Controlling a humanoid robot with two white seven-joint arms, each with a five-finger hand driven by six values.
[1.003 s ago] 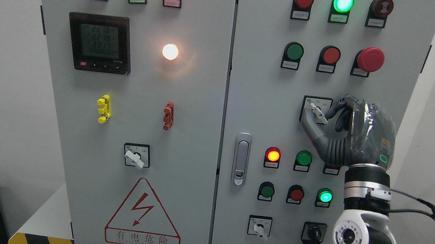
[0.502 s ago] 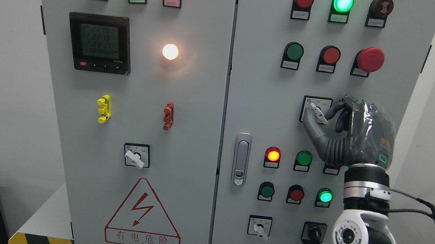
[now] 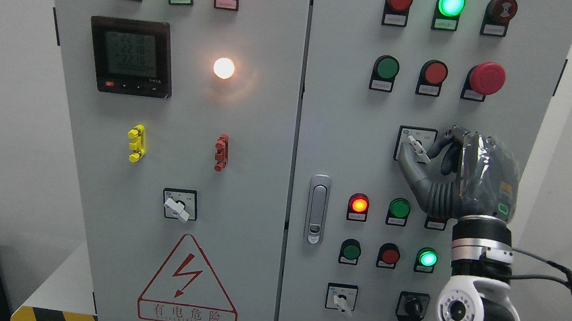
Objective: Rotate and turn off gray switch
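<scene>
Right hand [image 3: 468,174] raised against the right door of the cabinet [image 3: 342,134], fingers [image 3: 439,142] curled around the gray switch [image 3: 418,148], thumb below the handle and a fingertip above it. Pinched this way, most likely, to give turning force on both sides of the narrow handle. Handle slanting from upper left to lower right inside its small square plate, in the middle of the right door, below the big red push button [image 3: 487,78] and above the lit orange lamp [image 3: 359,204]. Wrist held upright just beneath, probably so a roll of the forearm turns the knob directly. Hard to tell how firmly the pads press. Turn apparently under way or about to start, off position not yet confirmed. Left hand nowhere visible.
</scene>
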